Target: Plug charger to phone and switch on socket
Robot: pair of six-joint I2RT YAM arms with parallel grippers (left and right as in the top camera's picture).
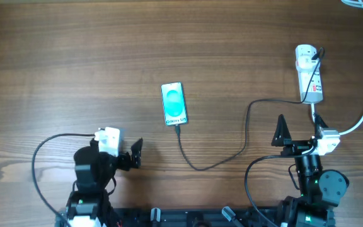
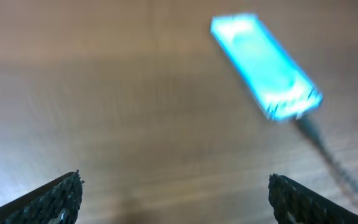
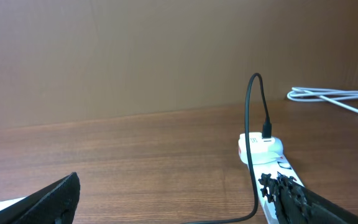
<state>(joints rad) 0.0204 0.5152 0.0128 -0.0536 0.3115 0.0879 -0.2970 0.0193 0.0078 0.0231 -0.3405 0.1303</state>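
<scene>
The left jaws stand wide apart, holding nothing, above the brown wooden surface (image 1: 74,63). Ahead of them and to their right lies the small rectangular phone with a lit teal screen (image 1: 174,104). The thin black charger cable (image 1: 214,162) meets the phone's near end, but blur hides whether its tip is seated. The right jaws gape just as wide and are empty. Just ahead, by their right finger, lies the white elongated power-strip socket (image 1: 309,74), with the cable's other end plugged in at its far end. The step in hand is probably drawing the left arm back, while the right jaws stay still. No containers are in view.
</scene>
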